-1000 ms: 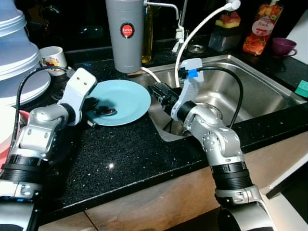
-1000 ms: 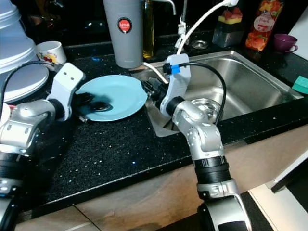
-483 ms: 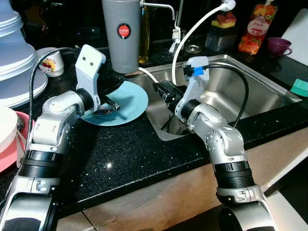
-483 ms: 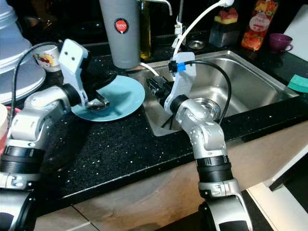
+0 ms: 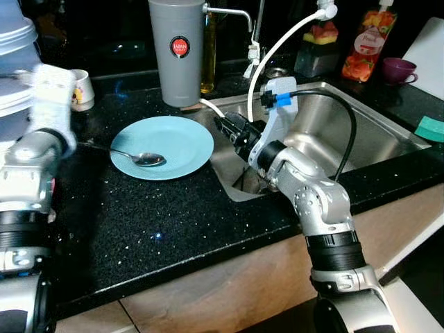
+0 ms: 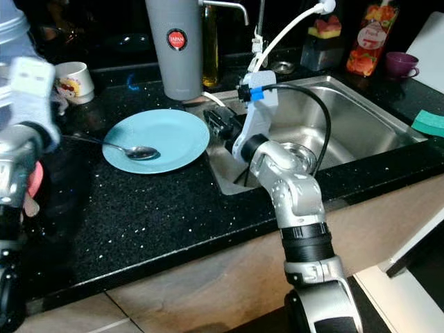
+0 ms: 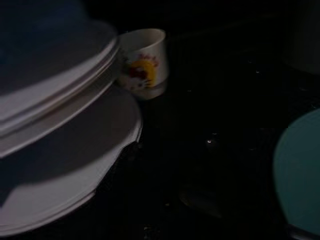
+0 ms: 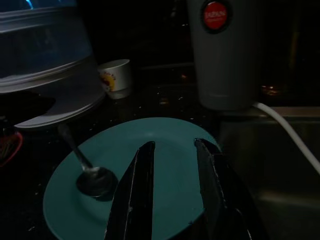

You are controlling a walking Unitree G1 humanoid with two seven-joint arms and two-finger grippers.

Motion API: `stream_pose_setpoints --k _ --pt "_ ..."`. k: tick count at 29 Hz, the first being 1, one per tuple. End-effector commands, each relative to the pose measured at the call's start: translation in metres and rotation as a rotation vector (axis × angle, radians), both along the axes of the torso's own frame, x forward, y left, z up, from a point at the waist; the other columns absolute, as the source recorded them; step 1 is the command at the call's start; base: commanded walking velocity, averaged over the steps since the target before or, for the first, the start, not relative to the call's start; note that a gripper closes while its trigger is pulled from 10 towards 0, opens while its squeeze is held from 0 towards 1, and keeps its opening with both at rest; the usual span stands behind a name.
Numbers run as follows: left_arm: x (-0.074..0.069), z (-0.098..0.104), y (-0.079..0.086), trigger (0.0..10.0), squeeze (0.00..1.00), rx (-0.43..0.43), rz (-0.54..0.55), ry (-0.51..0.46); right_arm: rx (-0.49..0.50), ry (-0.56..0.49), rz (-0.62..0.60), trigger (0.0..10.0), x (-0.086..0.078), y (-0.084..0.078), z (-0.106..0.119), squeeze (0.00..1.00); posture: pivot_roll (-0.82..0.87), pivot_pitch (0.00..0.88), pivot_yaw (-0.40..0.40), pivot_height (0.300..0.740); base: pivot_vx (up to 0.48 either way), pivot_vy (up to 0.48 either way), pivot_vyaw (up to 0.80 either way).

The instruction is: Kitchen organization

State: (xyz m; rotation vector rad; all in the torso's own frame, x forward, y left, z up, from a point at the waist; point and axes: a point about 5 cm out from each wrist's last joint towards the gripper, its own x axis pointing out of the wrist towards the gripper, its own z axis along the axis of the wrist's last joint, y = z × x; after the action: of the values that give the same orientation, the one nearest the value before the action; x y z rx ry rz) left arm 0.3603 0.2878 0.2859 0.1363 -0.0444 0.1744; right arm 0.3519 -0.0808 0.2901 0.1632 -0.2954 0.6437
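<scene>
A teal plate point(image 5: 166, 142) lies on the black counter left of the sink. A metal spoon point(image 5: 144, 159) rests with its bowl on the plate and its handle reaching off the left rim. My right gripper point(image 5: 223, 127) hovers at the sink's left edge, just right of the plate. In the right wrist view the right gripper point(image 8: 172, 146) is open, with nothing between its fingers, pointing over the plate point(image 8: 165, 165) toward the spoon point(image 8: 92, 180). My left arm point(image 5: 38, 139) is raised at the far left, blurred, near the stacked containers.
A grey tumbler point(image 5: 179, 52) stands behind the plate, a printed mug point(image 5: 80, 89) to its left. Stacked white and blue containers point(image 5: 17, 69) fill the left edge. The steel sink point(image 5: 354, 132) with a white hose point(image 5: 277, 48) lies to the right, bottles and a purple cup point(image 5: 404, 69) behind it.
My left arm has lifted away from the plate and swung out to the left, leaving the spoon lying on the plate. The right arm has barely moved.
</scene>
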Motion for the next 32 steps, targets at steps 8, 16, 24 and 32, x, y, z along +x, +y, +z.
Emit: stream_pose_setpoints --k 8,16,24,32 --pt "0.014 -0.021 -0.002 10.0 1.0 -0.279 -0.047 0.062 -0.003 -0.003 0.029 10.0 -0.004 0.003 0.001 0.0 -0.01 0.097 0.015 0.74 0.0 0.0 0.0" --pt "0.024 -0.024 -0.004 10.0 0.43 -0.393 -0.068 0.092 -0.005 0.001 0.023 10.0 -0.003 0.001 0.0 0.0 -0.01 0.1 0.015 0.74 0.0 0.0 0.0" --pt "0.031 -0.026 -0.008 10.0 0.0 -0.459 -0.075 0.135 -0.009 0.001 0.022 10.0 -0.002 -0.001 0.0 0.0 -0.01 0.103 0.015 0.74 0.0 0.0 0.0" --pt "0.034 -0.032 -0.011 10.0 0.0 -0.524 -0.061 0.176 -0.01 0.003 0.022 10.0 -0.001 -0.001 0.0 0.0 -0.02 0.103 0.011 0.74 0.0 0.0 0.0"
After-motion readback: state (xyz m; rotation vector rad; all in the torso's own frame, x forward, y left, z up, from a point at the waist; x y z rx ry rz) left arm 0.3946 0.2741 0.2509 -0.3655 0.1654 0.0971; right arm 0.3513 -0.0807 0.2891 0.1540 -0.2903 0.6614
